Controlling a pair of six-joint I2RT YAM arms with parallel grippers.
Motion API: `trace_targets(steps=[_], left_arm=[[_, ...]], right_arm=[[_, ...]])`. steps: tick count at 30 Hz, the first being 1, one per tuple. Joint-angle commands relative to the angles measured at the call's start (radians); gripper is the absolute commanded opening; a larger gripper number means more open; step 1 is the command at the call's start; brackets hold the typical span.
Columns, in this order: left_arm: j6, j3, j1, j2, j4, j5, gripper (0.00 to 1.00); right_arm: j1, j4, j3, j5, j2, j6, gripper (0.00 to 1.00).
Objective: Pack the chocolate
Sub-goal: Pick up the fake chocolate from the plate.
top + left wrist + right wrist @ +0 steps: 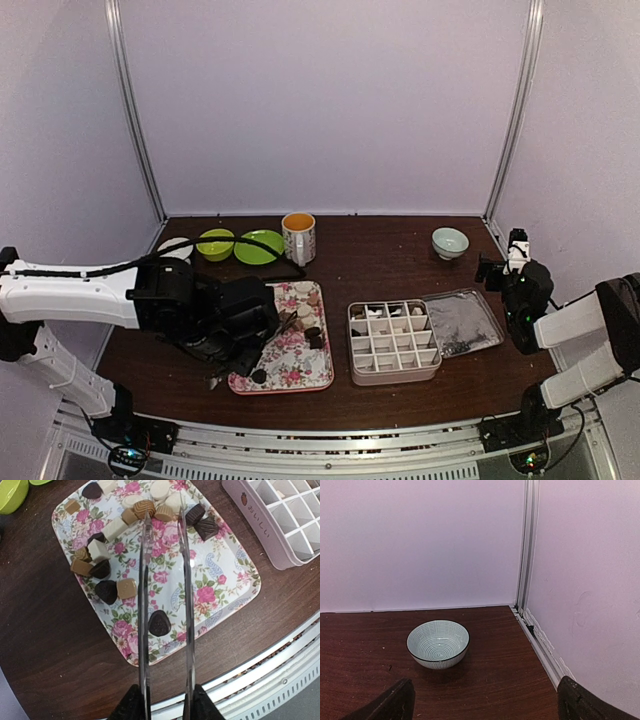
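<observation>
Several dark, tan and white chocolates (106, 560) lie on a floral tray (220, 575), which also shows in the top view (290, 372). One dark chocolate (159, 623) lies alone near the tray's front edge. My left gripper (165, 700) is shut on metal tongs (144, 605) above the tray. The tongs' tips are apart, on either side of a tan chocolate (164, 512) at the tray's far end. A pale compartment box (393, 342) stands right of the tray, with a few pieces in its back cells. My right gripper (485, 710) is open and empty, far to the right (512, 252).
The box's lid (462, 322) lies to its right. A pale blue bowl (438, 643) sits at the back right (450, 242). A mug (299, 238), a green bowl and a green plate (215, 244) stand at the back left. The metal frame rail (280, 680) runs along the near edge.
</observation>
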Motion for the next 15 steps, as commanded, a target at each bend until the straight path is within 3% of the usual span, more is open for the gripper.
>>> trace_targets(steps=[1, 15], left_arm=[[-0.071, -0.033, 0.004, -0.033, -0.069, 0.051, 0.33], [-0.145, -0.093, 0.005, -0.046, -0.091, 0.087, 0.38]], right_arm=[[-0.004, 0.0, 0.013, 0.002, 0.002, 0.001, 1.0], [-0.005, 0.0, 0.013, 0.002, 0.002, 0.001, 1.0]])
